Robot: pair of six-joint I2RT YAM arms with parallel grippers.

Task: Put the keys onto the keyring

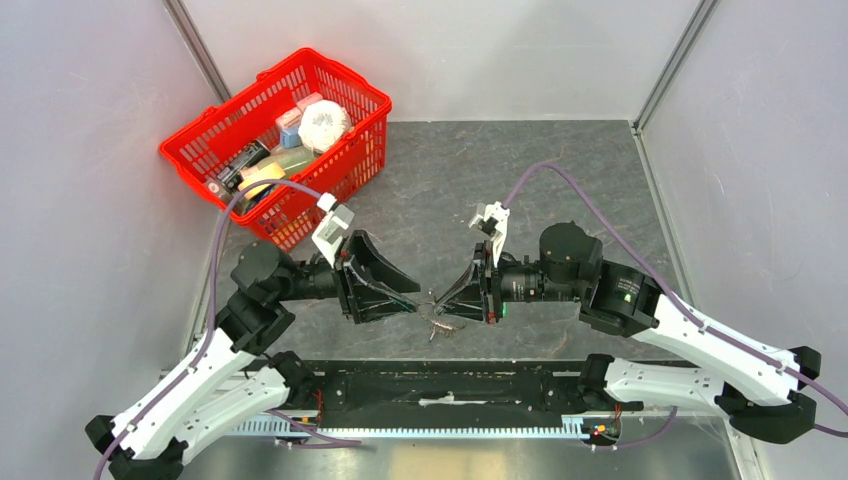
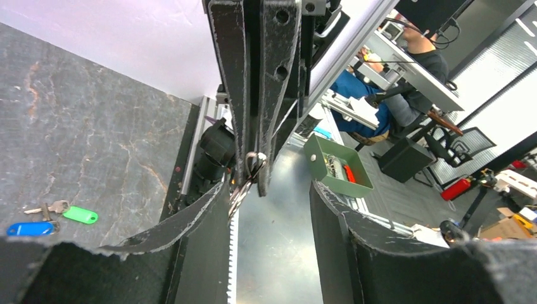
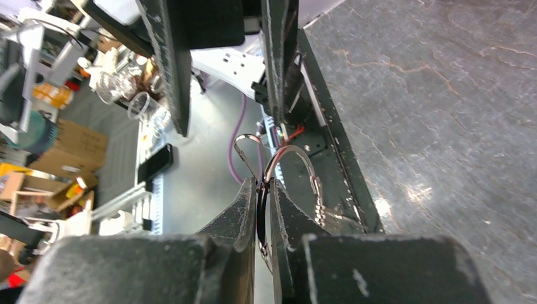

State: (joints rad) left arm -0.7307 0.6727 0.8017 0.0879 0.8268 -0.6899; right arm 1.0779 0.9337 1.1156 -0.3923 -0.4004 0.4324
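Evidently the step in hand is passing the keyring from the left jaws to the right. The right jaws are clamped edge-on upon the keyring (image 3: 286, 148), pinching the wire low down so that most of the loop stands clear beyond their tips, towards the left jaws. The left jaws are spread apart with nothing between them, facing the ring from just beyond it.

The loose keys lie on the worktop (image 2: 95, 139), below and off to one side of the left jaws: a key with a blue tag and a key with a green tag, close together.

To thread the next key well after that, I would judge that the right jaws should not shift their clamp, since the ring's free hooked end (image 3: 246, 144) sits just beside their tips and is the only way in. The left jaws should take one key by its blade, leaving the hole in the head clear, then bring that hole squarely onto the hooked end.

The ring is thin bright silver wire, sprung open, with a small silver key (image 3: 316, 193) hanging from it beside the right jaws.
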